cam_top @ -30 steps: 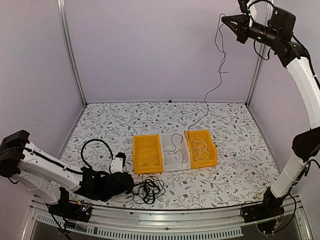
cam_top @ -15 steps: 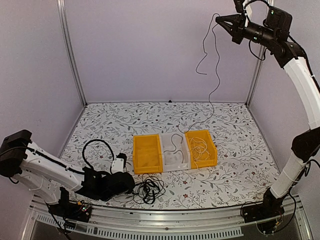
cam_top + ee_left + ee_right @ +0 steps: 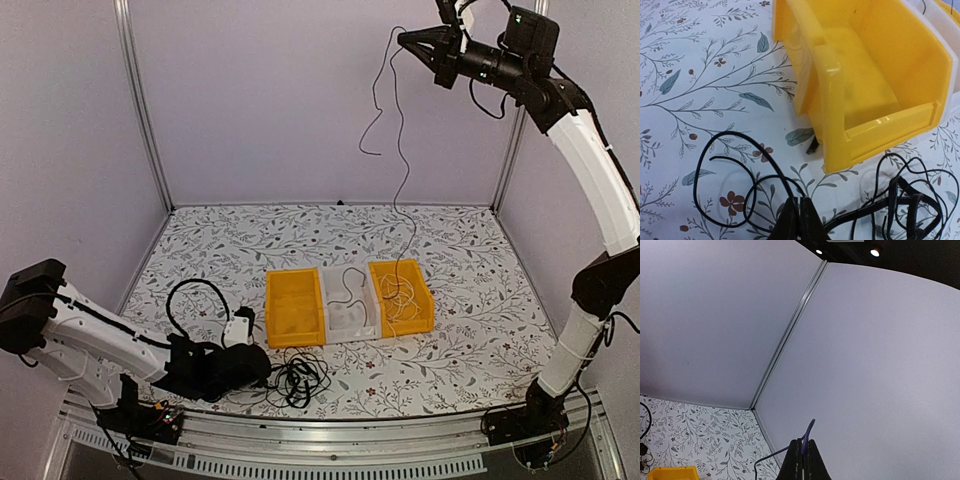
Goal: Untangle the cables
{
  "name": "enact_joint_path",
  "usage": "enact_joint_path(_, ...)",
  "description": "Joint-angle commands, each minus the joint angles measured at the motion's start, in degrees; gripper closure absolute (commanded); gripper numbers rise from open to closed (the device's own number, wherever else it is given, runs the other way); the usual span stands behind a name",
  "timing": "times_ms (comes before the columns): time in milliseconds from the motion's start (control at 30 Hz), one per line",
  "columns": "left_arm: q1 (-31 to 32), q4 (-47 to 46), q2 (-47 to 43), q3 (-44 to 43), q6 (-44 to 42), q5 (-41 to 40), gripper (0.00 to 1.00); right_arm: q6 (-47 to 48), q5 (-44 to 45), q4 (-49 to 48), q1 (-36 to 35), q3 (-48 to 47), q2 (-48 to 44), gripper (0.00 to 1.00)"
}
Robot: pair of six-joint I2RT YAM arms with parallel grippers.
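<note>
Top view: the right gripper (image 3: 408,41), raised high, clenches the thin cable (image 3: 400,150), which hangs near-vertically down to the right yellow bin (image 3: 424,300). Left wrist view: the left gripper (image 3: 800,220) pinches the black cable tangle (image 3: 896,192) lying beside the left yellow bin (image 3: 865,75). Right wrist view: the jaws meet on the thin cable, its free end hanging down.

Floral-print table (image 3: 200,250) carries three bins side by side: left yellow bin (image 3: 294,340), white bin (image 3: 352,333), right yellow bin (image 3: 408,325). A black cable tangle (image 3: 297,378) lies just in front.

White shells, black joints, black cable loops on left arm (image 3: 100,335), right arm (image 3: 590,160). Black, tapered: left gripper (image 3: 266,374), right gripper (image 3: 403,40).
</note>
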State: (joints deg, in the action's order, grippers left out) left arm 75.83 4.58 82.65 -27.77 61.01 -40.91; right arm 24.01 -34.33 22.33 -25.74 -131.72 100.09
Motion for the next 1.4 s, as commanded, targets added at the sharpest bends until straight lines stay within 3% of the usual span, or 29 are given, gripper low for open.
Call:
enact_joint_path(0, -1.01, 0.19, 0.73, -1.32, -0.8, 0.21, 1.0, 1.87, 2.1, -0.02, -2.22, -6.15, 1.65, 1.0)
enact_joint_path(433, -1.48, 0.61, 2.46, -2.81, -1.69, 0.77, 1.0, 0.88, 1.55, 0.54, -3.87, -11.18, 3.6, 1.0)
enact_joint_path(900, -1.73, 1.13, 3.73, -3.82, -2.23, 1.35, 1.0, 1.01, 1.46, 0.65, -6.58, -4.7, 3.68, 1.0)
enact_joint_path(1367, -1.92, 1.52, 3.66, -3.52, -1.6, 1.3, 1.0, 2.39, 3.04, 1.34, -9.93, -6.69, 5.81, 1.0)
